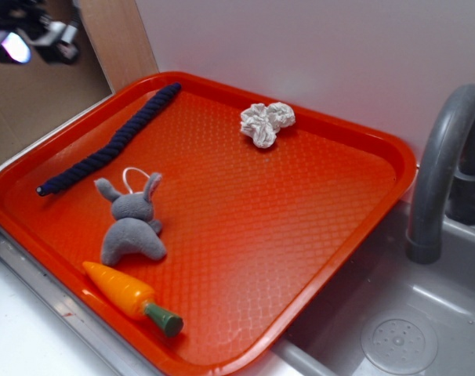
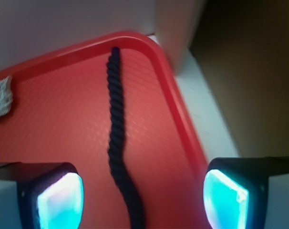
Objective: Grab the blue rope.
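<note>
One blue rope (image 1: pixel 108 147), one plush bunny (image 1: pixel 132 222), one toy carrot (image 1: pixel 132 298) and one crumpled cloth (image 1: pixel 266 123) lie on one red tray (image 1: pixel 331 235). The gripper (image 2: pixel 142 198) hangs spread wide above the rope, holding nothing.

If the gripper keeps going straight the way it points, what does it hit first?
Probably the blue rope, which runs between the open gripper's fingers, lying on the red tray. Depth is unclear.

gripper (image 2: pixel 142 195): two chunky fingers, black housings with rounded corners
pads (image 2: pixel 61 202): glowing cyan-turquoise, kinda translucent looking, paler toward the edges
exterior view: arm is just a blurry bit in the top-left corner, black and silvery-white parts with one bright bluish-white spot, can't make out more
</note>
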